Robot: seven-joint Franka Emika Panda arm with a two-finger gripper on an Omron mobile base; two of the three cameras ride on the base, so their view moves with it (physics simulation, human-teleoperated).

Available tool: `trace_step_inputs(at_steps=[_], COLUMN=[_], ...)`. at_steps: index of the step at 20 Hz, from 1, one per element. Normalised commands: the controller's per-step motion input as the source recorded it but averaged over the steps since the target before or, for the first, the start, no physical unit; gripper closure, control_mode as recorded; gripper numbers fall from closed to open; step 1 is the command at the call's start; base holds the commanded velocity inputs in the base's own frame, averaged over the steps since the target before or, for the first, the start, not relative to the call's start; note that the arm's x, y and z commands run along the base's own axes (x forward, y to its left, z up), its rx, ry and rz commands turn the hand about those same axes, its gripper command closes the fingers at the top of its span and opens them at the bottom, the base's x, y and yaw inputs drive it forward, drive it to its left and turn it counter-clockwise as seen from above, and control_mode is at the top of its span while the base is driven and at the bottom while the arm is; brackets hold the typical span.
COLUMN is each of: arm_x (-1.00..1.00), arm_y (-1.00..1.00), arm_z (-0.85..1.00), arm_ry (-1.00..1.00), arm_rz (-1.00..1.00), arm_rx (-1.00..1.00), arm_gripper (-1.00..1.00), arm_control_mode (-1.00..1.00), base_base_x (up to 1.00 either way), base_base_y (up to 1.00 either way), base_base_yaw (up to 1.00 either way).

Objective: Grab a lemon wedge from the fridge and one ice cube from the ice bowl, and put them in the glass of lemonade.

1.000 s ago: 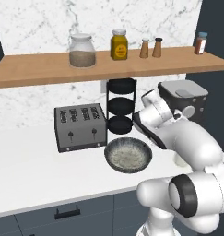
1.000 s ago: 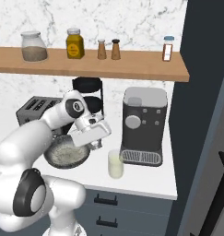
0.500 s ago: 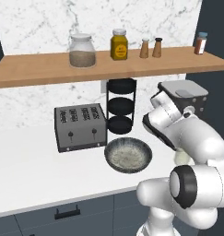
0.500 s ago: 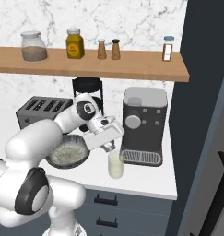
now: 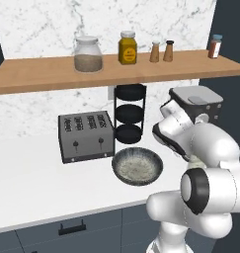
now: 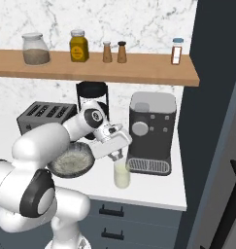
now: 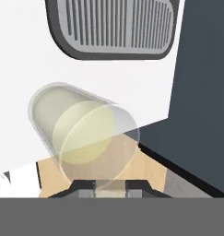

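Observation:
The glass of lemonade stands on the white counter in front of the coffee machine, right of the ice bowl. My gripper hangs just above the glass's rim, pointing down. In the hand view the glass lies straight below, its yellowish liquid showing. My gripper is shut on a small pale piece that looks like the ice cube. The ice bowl sits in front of the black rack. The fridge rises dark grey at the far right. The lemon wedge is out of view.
A coffee machine stands right behind the glass, and a toaster left of the bowl. A black three-tier rack is at the wall. Overhead, a wooden shelf carries jars and shakers. The counter's front edge is close to the glass.
My arm has swung to the right, from over the ice bowl to just above the glass. The jaws have stayed shut.

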Motion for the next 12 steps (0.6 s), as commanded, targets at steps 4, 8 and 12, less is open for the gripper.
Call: trace_step_inputs(at_steps=[4,8,12], arm_x=[0.05,0.10,0.19], arm_y=[-0.21,-0.10,0.00], arm_z=[-0.20,-0.24,-0.19], arm_ry=[0.00,0.00,0.00], arm_rz=[0.00,0.00,0.00], arm_rx=[0.00,0.00,0.00], arm_gripper=[1.00,1.00,1.00], arm_control_mode=[-1.00,-1.00,-1.00], base_base_x=[0.00,0.00,0.00], base_base_y=[0.00,0.00,0.00], base_base_yaw=[0.00,0.00,0.00])
